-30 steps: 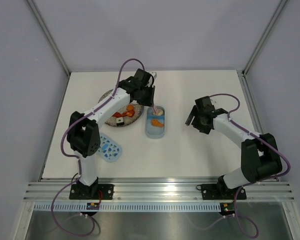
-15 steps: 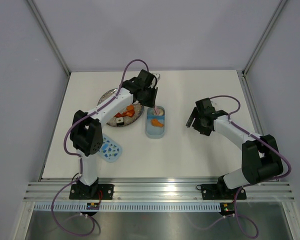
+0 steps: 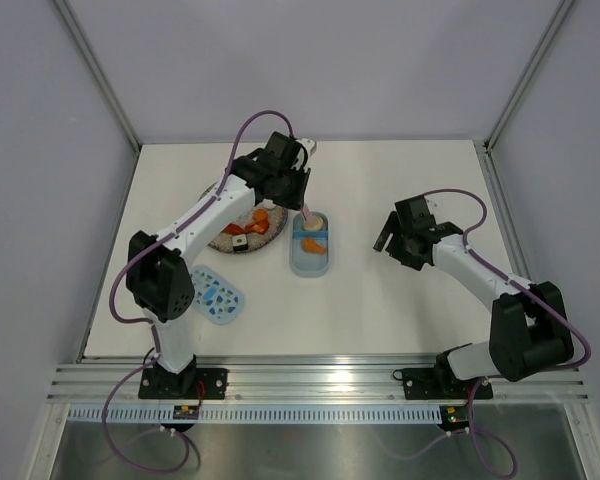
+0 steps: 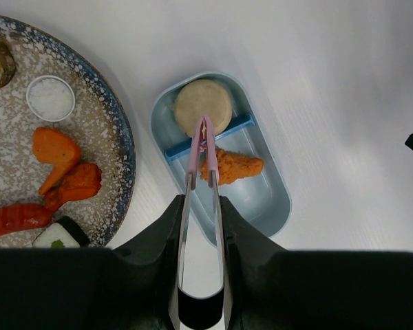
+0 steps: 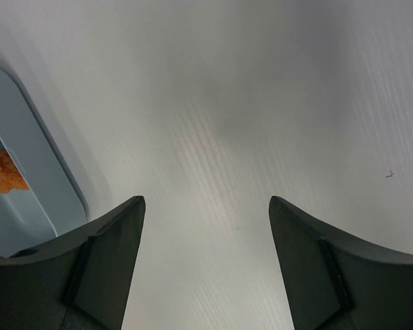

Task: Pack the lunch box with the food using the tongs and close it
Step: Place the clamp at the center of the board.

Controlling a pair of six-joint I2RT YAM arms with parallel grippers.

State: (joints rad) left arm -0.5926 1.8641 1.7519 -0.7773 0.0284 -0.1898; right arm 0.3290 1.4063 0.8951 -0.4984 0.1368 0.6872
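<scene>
The pale blue lunch box (image 3: 311, 262) (image 4: 275, 206) stands right of the plate. A round beige piece of food (image 4: 203, 103) fills its far compartment and an orange breaded piece (image 4: 237, 165) lies in the near one. My left gripper (image 3: 298, 193) (image 4: 201, 206) is shut on the pink tongs (image 4: 196, 161) (image 3: 308, 213). Their tips are squeezed together just above the beige piece, near the divider. More food lies on the grey speckled plate (image 4: 117, 148) (image 3: 218, 192): orange pieces (image 4: 55, 148), a red piece (image 4: 14, 216) and a white one (image 4: 50, 97). My right gripper (image 3: 385, 238) (image 5: 205, 206) hangs open over bare table, right of the box (image 5: 34, 158).
The flecked light-blue lid (image 3: 218, 295) lies on the table in front of the plate, near the left arm's base. Grey walls and metal posts close in the white table on three sides.
My left gripper has drawn back slightly toward the far edge with the tongs, their tips still over the box. The left elbow swung left. The right arm barely shifted.
</scene>
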